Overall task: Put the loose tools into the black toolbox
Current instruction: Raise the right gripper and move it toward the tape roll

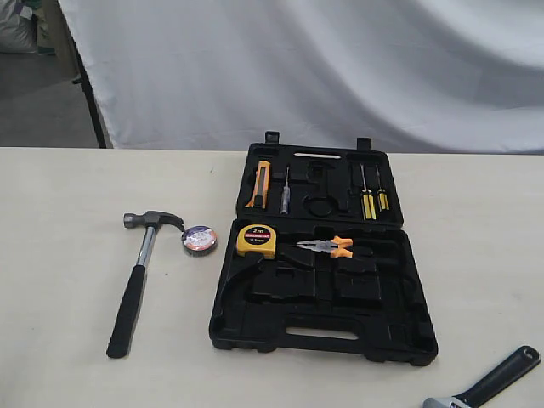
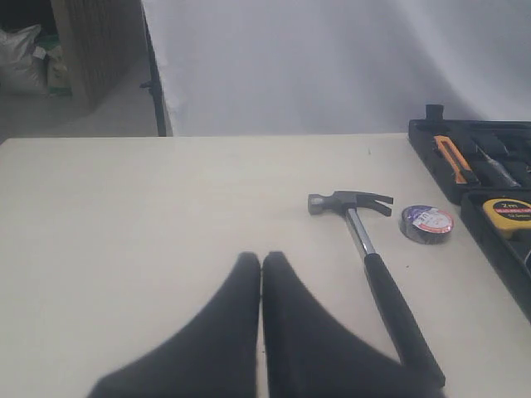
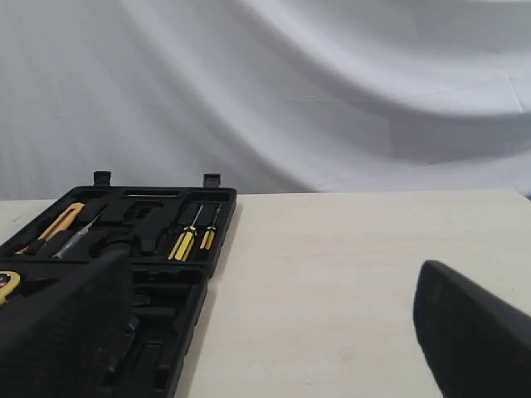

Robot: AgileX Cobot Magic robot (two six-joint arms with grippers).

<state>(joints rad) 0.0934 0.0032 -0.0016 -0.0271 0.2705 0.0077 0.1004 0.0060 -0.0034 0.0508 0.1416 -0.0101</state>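
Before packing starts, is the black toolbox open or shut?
Open. The black toolbox lies spread flat, recesses facing up, tape measure and pliers inside.

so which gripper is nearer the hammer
Left. The left gripper is held well above the table, back from the hammer; the right gripper faces the toolbox, and its view shows no hammer.

Lighting's bright, soft and even, looks like it comes from overhead. The hammer (image 1: 136,280) and the toolbox (image 1: 391,340) throw only thin, faint shadows on the pale counter (image 1: 59,280). Small shine on the hammer's steel neck. The white backdrop sheet (image 1: 297,68) shows gentle grey folds. All three shots are low-res and a bit mushy. In the wrist views the left fingers (image 2: 216,340) and right fingers (image 3: 477,340) sit so close they're out of focus, just black blobs with fuzzy edges.
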